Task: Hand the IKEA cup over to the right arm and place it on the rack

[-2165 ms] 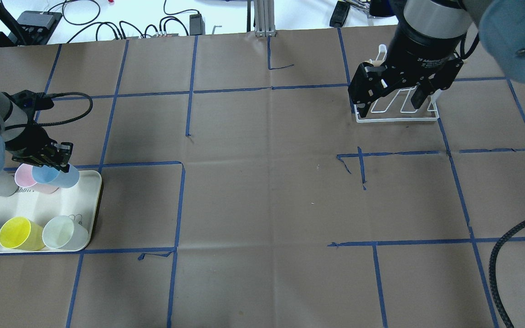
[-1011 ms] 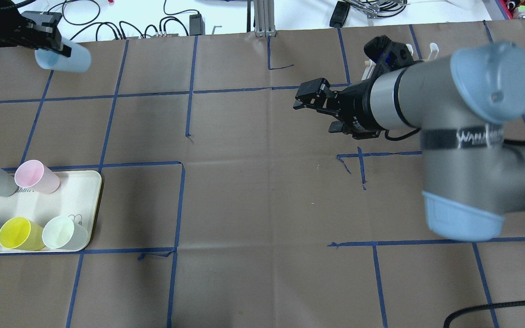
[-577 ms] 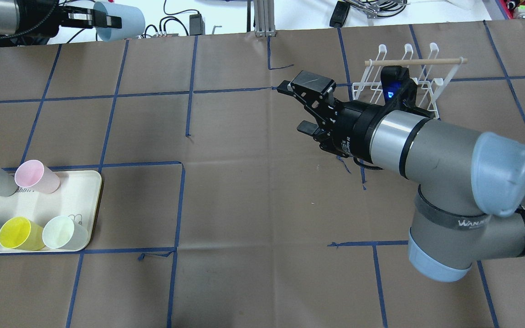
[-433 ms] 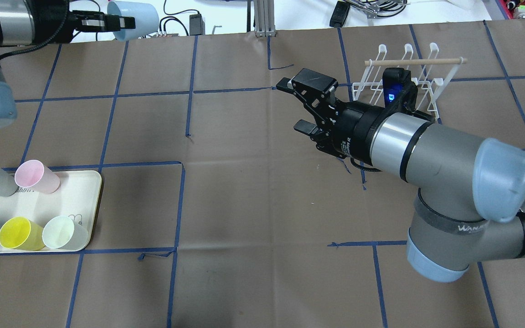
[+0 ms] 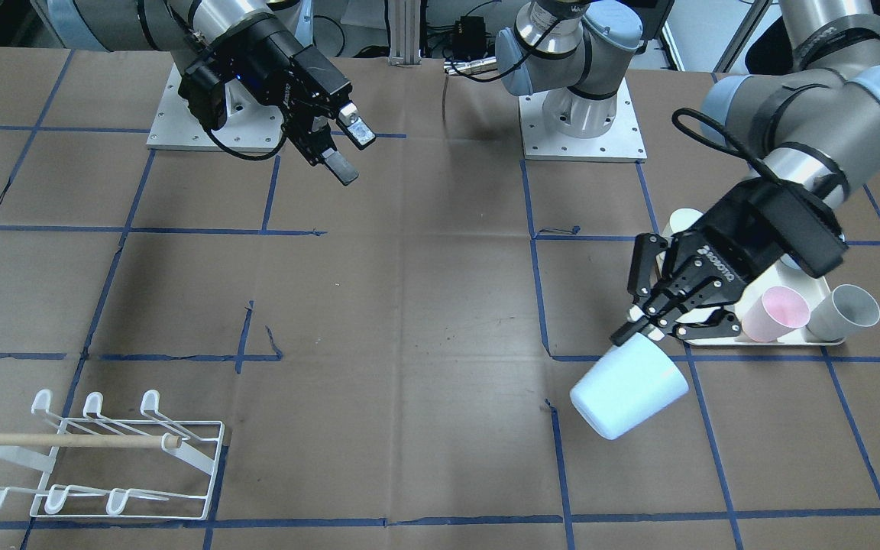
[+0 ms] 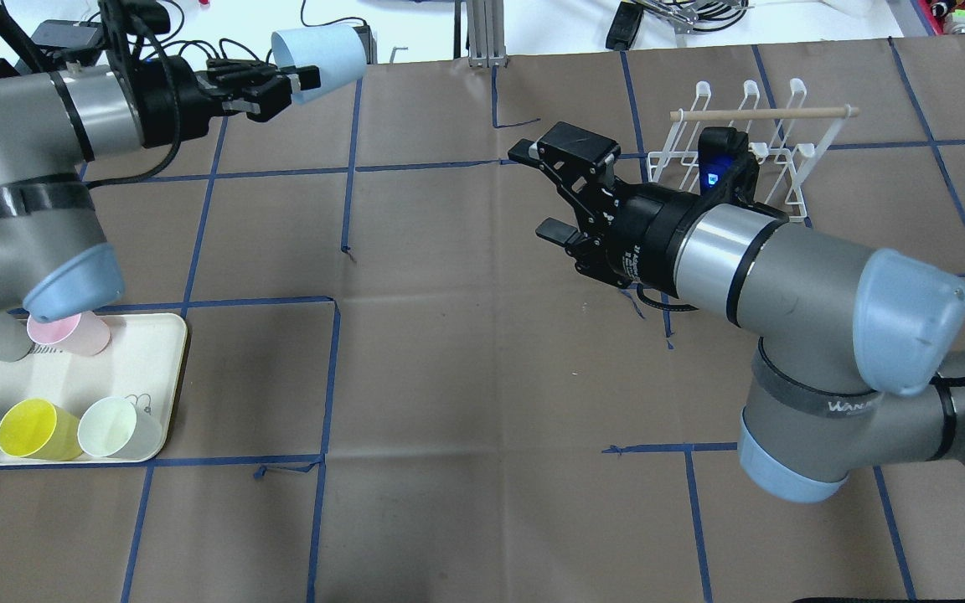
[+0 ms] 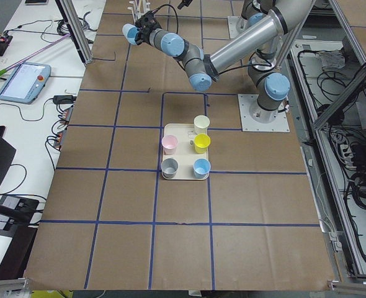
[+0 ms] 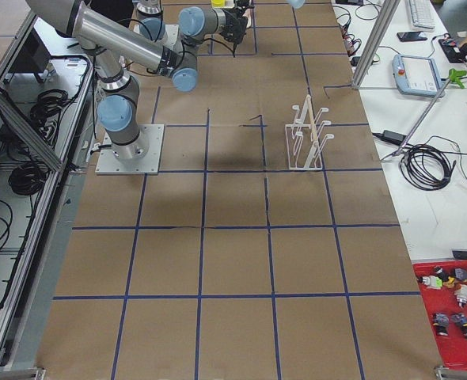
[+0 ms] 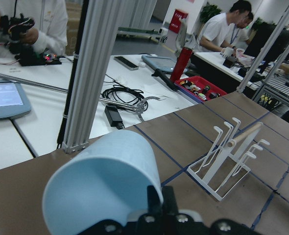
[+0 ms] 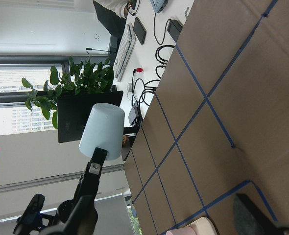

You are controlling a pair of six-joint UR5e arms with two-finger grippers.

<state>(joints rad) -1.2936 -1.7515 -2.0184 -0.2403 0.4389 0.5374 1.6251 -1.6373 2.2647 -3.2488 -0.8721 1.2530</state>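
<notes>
- Cup (image 6: pixel 327 52): pale blue; upper left of the overhead view; lifted off the table, lying sideways; clamped at its rim by the left gripper (image 6: pixel 296 77).
- Right gripper (image 6: pixel 533 191): centre of that view; jaws apart, holding nothing; well apart from the cup.
- Handover, as judged: carry the cup's closed end between the spread jaws; the right should grip before the left releases.
- Rack (image 6: pixel 683 159): upper right.
</notes>
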